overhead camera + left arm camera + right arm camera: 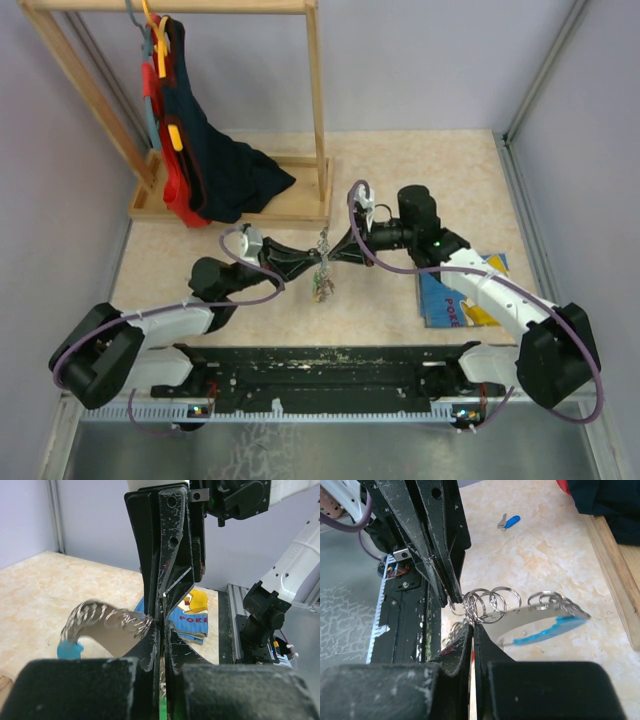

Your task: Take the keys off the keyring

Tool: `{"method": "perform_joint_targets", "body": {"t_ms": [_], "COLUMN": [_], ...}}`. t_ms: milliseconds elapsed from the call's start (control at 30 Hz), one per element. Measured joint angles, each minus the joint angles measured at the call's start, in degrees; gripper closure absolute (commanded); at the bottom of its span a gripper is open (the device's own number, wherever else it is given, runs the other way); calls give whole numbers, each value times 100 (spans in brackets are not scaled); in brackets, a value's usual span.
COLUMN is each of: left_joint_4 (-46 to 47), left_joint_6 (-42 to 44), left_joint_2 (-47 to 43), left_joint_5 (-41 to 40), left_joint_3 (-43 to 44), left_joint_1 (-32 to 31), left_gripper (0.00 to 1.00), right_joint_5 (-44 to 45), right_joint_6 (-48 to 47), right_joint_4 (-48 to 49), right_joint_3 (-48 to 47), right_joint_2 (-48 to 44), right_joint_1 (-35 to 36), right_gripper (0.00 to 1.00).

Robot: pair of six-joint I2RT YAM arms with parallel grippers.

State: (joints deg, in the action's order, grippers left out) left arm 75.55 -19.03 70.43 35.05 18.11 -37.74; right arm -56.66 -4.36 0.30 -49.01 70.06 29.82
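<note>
Silvery metal rings and chain forming the keyring (490,602) are held clear of the pale speckled table (430,180), between the two arms. Its grey strap (530,617) with a light-blue patch trails to one side. The small keys with coloured plastic heads (322,287) hang below the pinch point. One blue-headed key (510,521) lies apart on the table.

The right gripper (472,625) is clamped fully on a ring. The left gripper (451,598) is likewise clamped, just beside it on the same cluster. Which coil each one holds cannot be told.

For the step in hand, one ring should be held steady by one gripper while a key is worked along the coil by the other. Pull should be kept light so that the thin wire is not lost from the pads.

Both forearms are reached inward over the table's middle. The wrists are turned so that the fingers meet tip to tip.
</note>
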Motion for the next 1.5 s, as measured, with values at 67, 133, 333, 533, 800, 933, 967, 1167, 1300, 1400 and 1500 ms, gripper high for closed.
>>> {"method": "perform_joint_targets", "body": {"t_ms": [67,133,333,533,800,933,967,1167,1300,1400,1500], "left_joint_4": [11,66,686,1174,1172,1172,1174,1174,1163,1139,1062], "left_joint_6": [-116,-271,-535,-817,-1204,-1119,-1099,-1123,-1207,-1204,-1137], "left_joint_2": [52,155,520,1211,1902,1823,1799,1731,1631,1421,1115], "left_joint_5": [-59,-168,-826,-1115,-1016,-1014,-1012,-828,-601,-448,-289], "left_joint_3": [0,0,-337,-444,-424,-420,-420,-417,-348,-212,-52], "left_joint_1": [0,-20,-212,-247,-264,-260,-245,-4,160,225,267], "left_gripper": [100,100,100,100,100,100,100,100,100,100,100], "right_joint_5": [68,153,352,468,610,688,682,345,81,-20,-11], "right_joint_6": [61,118,407,597,649,461,343,-697,-1064,-1220,-1307], "right_joint_4": [81,157,396,544,782,697,621,-90,-90,216,557], "right_joint_3": [57,105,238,350,387,385,380,315,341,555,824], "right_joint_2": [11,26,92,96,111,155,173,306,511,553,553], "right_joint_1": [0,0,0,0,-39,-37,-37,-31,7,37,46], "right_gripper": [100,100,100,100,100,100,100,62,50,43,42]}}
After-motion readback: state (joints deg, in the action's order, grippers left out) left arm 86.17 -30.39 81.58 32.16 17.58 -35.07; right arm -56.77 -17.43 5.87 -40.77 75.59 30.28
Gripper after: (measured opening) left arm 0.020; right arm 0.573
